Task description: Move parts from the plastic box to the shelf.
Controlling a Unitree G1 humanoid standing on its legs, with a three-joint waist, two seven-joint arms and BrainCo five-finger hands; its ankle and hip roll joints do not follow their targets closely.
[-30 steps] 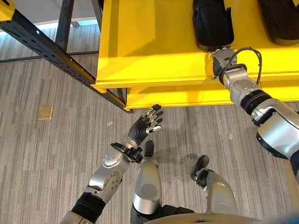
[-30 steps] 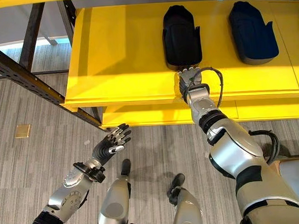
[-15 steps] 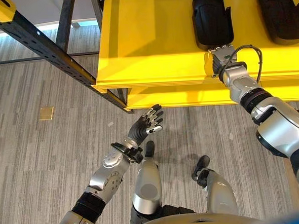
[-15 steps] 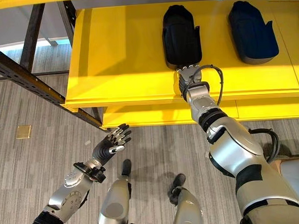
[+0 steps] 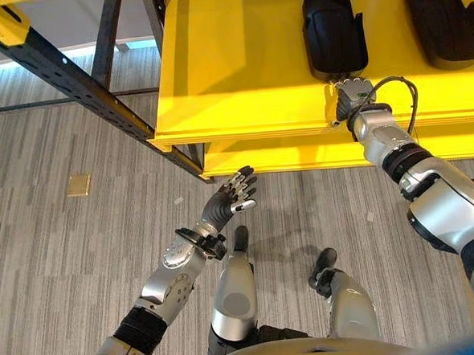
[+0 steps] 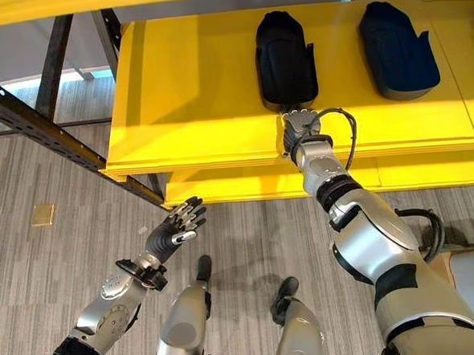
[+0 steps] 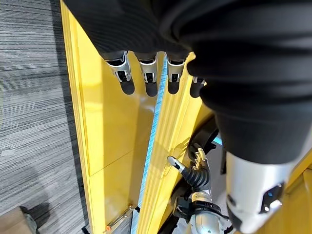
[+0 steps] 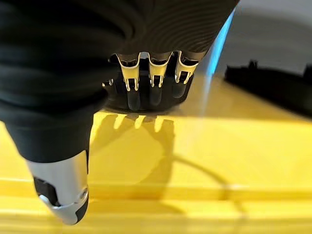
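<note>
Taking the yellow shelf (image 6: 200,107) as the landmark and working outward from the robot: nearest, below the shelf's front edge and out over the striped floor (image 5: 57,261), the left hand (image 5: 232,195) hangs with its fingers straight and loosely spread, holding nothing. It is well apart from any part.

Next comes the shelf's front lip. The right hand (image 6: 299,124) reaches over it and lies low over the yellow surface, fingers extended and pointing toward the back of the shelf. Its own wrist view shows the fingertips (image 8: 150,90) straight, not curled, right at the near end of the dark part (image 8: 146,100); whether they touch it or stop just short, I cannot tell. Nothing is gripped.

That part, the black moulded part (image 6: 285,58), lies flat on the shelf directly beyond the right hand, its long axis running front to back, in line with the fingers. A second black part (image 6: 397,45) lies further along the shelf on the right-hand side, set the same way.

Judging from this, the part is placed on the shelf, and the relation that matters is straight ahead: the right hand is by far the nearer, so any nudge deeper would go along the part's long axis, and any retreat straight back over the lip.
</note>
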